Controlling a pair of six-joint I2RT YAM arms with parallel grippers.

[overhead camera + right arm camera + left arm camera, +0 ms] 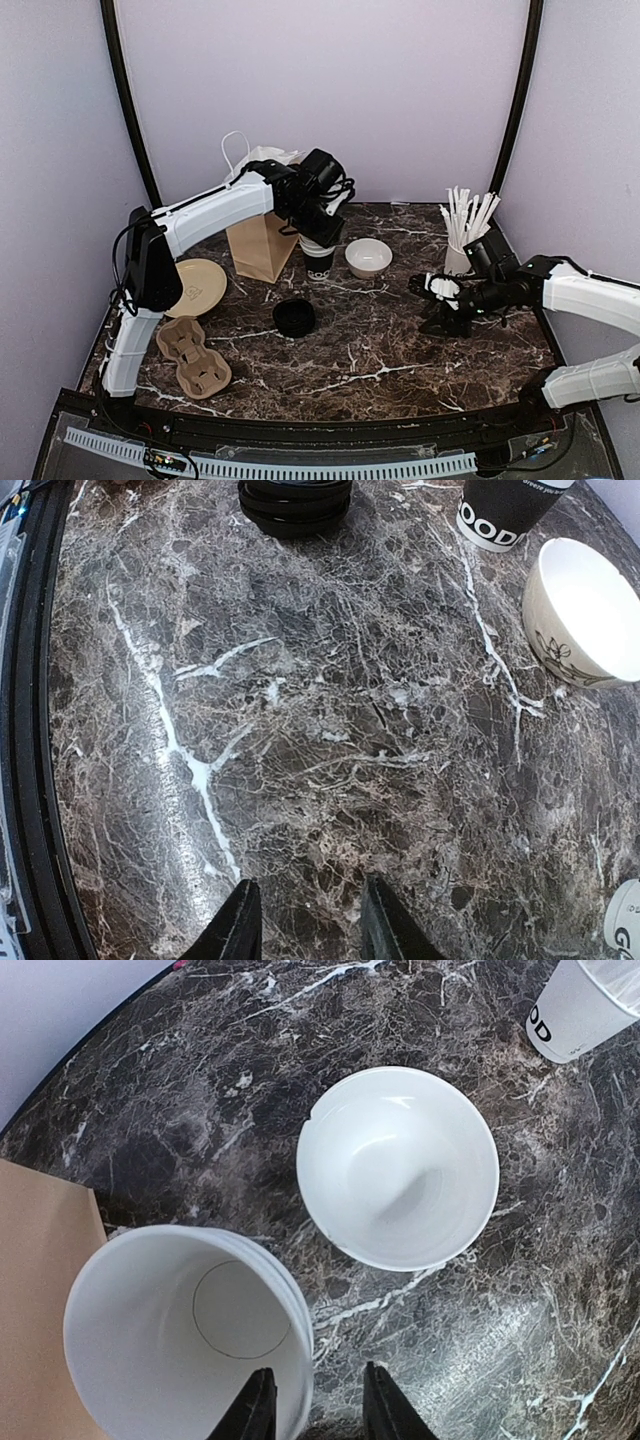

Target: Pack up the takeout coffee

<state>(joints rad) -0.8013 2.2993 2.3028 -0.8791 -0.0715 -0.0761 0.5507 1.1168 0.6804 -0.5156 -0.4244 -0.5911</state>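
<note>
Straddling the rim of the lidless coffee cup (170, 1340), the left fingers (258, 1410) hang beside the paper bag (262, 245) at the far middle of the tabletop (400, 350); whether they pinch it, I cannot tell. On the right, the right fingers (238, 925) hover released, grasping nothing.

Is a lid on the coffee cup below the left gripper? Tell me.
No; the coffee cup stands open, its white inside showing.

Pale lilac walls (330, 90) surround a dark marble table (380, 350).
</note>
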